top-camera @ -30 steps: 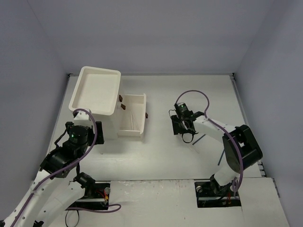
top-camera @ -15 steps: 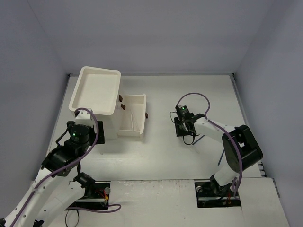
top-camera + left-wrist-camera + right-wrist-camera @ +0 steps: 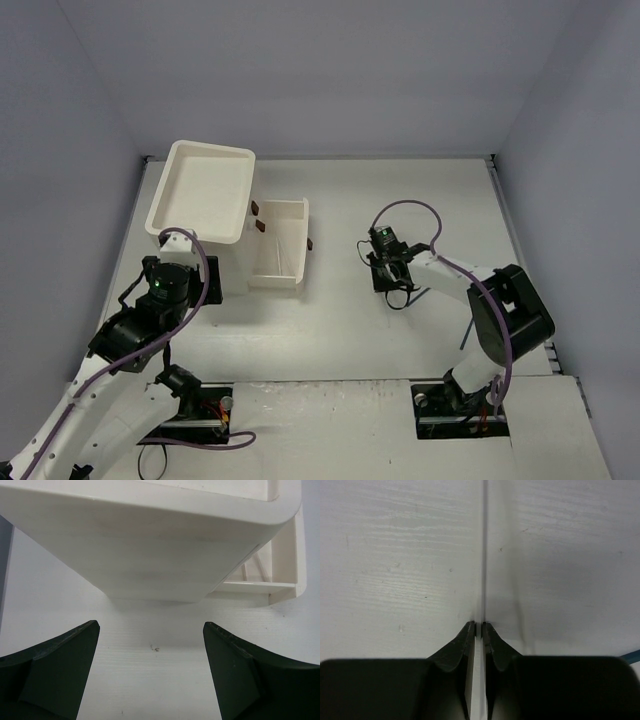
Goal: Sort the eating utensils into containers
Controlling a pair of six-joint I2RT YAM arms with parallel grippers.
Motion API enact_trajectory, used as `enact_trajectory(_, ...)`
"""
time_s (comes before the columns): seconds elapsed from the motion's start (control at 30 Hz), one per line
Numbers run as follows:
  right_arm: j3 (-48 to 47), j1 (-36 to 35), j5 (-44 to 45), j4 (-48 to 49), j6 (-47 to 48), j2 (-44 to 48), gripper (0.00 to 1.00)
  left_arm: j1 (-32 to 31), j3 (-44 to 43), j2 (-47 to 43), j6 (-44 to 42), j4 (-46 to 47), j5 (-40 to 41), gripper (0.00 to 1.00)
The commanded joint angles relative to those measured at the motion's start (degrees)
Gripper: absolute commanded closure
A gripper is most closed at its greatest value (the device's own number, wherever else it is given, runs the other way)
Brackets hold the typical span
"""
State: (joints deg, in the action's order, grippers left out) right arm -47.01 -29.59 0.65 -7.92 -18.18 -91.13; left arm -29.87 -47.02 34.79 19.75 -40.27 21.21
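Note:
My right gripper (image 3: pixel 386 274) is low over the table's middle right. In the right wrist view the gripper (image 3: pixel 479 625) is shut on a thin clear-white chopstick (image 3: pixel 483 555) that runs straight ahead over the table. A dark blue chopstick (image 3: pixel 420 294) lies just right of it, and a teal tip (image 3: pixel 633 655) shows at the wrist view's edge. The white cabinet (image 3: pixel 200 190) stands at the left with one long drawer (image 3: pixel 282 245) pulled out. My left gripper (image 3: pixel 200 272) is open and empty in front of the cabinet (image 3: pixel 150 555). Other utensils are in the open drawer.
The cabinet has a rimmed tray top (image 3: pixel 175 160). Brown knobs (image 3: pixel 257 210) mark its drawer fronts, and the open drawer's corner (image 3: pixel 282 587) shows in the left wrist view. Purple cables loop over both arms. Grey walls close the table on three sides.
My right gripper has shifted a little toward the near side of the table, still over the same spot. The left arm has barely moved.

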Motion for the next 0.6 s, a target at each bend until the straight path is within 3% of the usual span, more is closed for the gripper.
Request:
enact_trajectory(0.0, -1.89, -3.37, -0.12, -0.42, -1.02, -2.08, 1.00, 0.34, 0.18, 0.97, -0.06, 3.70, 0.15, 0.18)
enact_trajectory(0.3, -15.69, -9.19, 1.12, -0.43, -4.68, -0.88, 1.00, 0.34, 0.18, 0.81, 0.02, 3.62, 0.15, 0.18)
enact_trajectory(0.43, -27.14, -10.38, 2.22, -0.32, -6.66, -0.62, 1.00, 0.34, 0.18, 0.52, -0.15, 3.62, 0.24, 0.18)
enact_trajectory(0.57, -37.93, -11.84, 1.16, -0.08, -8.74, -6.02, 1.00, 0.34, 0.18, 0.46, -0.24, 3.80, 0.24, 0.18)
